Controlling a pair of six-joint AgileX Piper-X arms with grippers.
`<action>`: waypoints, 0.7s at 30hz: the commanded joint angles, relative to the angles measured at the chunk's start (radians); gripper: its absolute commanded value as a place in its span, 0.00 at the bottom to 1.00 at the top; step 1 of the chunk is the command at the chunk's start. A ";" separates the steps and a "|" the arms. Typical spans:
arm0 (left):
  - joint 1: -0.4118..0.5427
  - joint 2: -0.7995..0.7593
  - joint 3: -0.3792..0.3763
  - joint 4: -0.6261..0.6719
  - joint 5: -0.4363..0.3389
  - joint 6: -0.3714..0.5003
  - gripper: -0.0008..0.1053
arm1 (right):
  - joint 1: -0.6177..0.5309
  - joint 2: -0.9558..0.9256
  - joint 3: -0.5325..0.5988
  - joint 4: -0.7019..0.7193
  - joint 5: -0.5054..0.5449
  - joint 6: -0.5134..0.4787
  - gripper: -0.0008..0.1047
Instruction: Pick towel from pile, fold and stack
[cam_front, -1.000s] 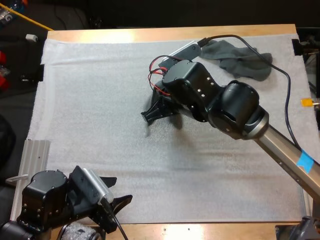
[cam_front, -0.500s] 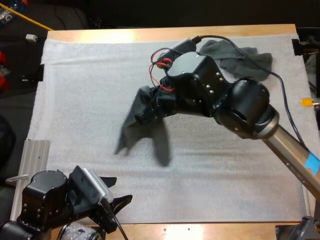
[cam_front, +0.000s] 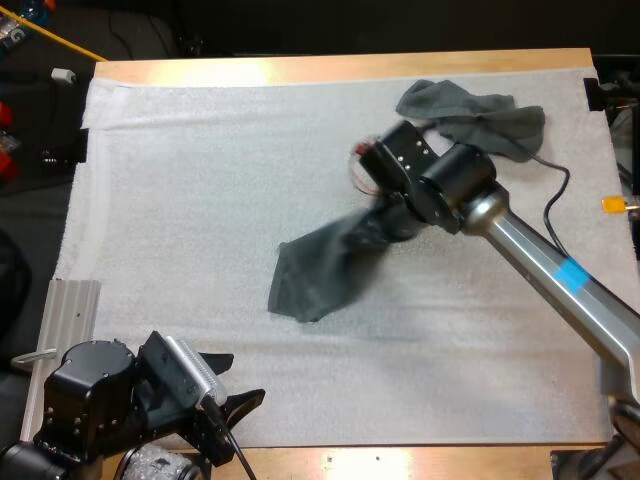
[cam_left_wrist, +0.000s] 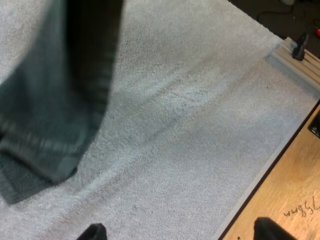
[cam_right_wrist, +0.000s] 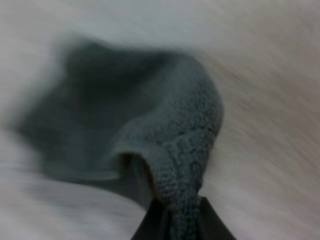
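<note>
The wooden tabletop (cam_front: 330, 68) carries a white mat (cam_front: 180, 200). Over the mat's middle hangs a dark grey-green towel (cam_front: 320, 270), its top bunched and pinched between my right fingers (cam_right_wrist: 150, 227). A crumpled towel (cam_front: 480, 120) lies at the mat's far right. My left fingers (cam_left_wrist: 92, 232) stand spread, holding nothing, at the mat's near left corner.

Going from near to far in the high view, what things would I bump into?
First the left tool, then the held towel, then the crumpled towel.
</note>
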 joint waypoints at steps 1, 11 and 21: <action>-0.005 0.001 -0.003 -0.012 0.000 -0.010 0.55 | -0.033 -0.015 0.032 -0.002 0.039 0.001 0.01; -0.005 0.001 -0.003 -0.034 0.000 -0.010 0.55 | -0.174 -0.018 0.091 -0.059 0.141 0.001 0.01; -0.005 0.001 -0.003 -0.034 0.000 -0.010 0.55 | -0.279 -0.018 0.091 -0.061 0.172 -0.002 0.01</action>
